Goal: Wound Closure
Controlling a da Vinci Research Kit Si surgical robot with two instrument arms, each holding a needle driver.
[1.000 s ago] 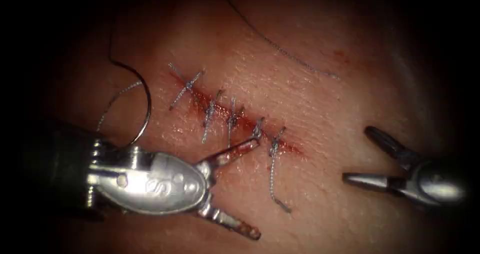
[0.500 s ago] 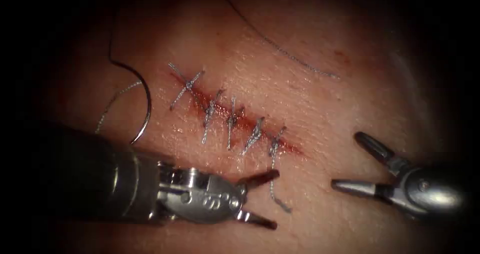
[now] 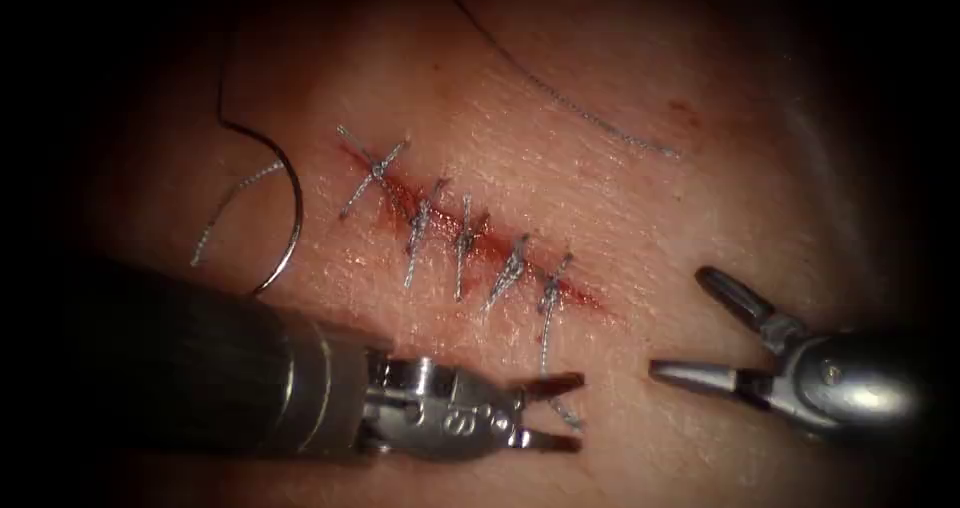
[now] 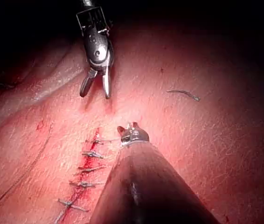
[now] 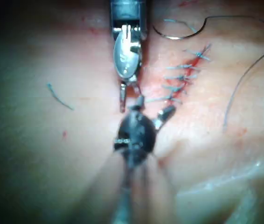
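Endoscope view: both tools, left (image 3: 570, 411) and right (image 3: 680, 323), empty, jaws apart; needle (image 3: 285, 208) loose on tissue (image 3: 640, 218).

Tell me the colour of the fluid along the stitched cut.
Red fluid, dark along the stitched cut in the pale tissue; the endoscope view shows it best.

We see the tissue (image 3: 650, 218) with its cut (image 3: 470, 233) running diagonally, closed by five stitches (image 3: 462, 240) with red fluid (image 3: 395, 193) along the line. The curved needle (image 3: 285, 218) lies free on the tissue left of the cut, not in it, thread (image 3: 560, 98) trailing across the far side. A tail (image 3: 545, 343) hangs from the last stitch.
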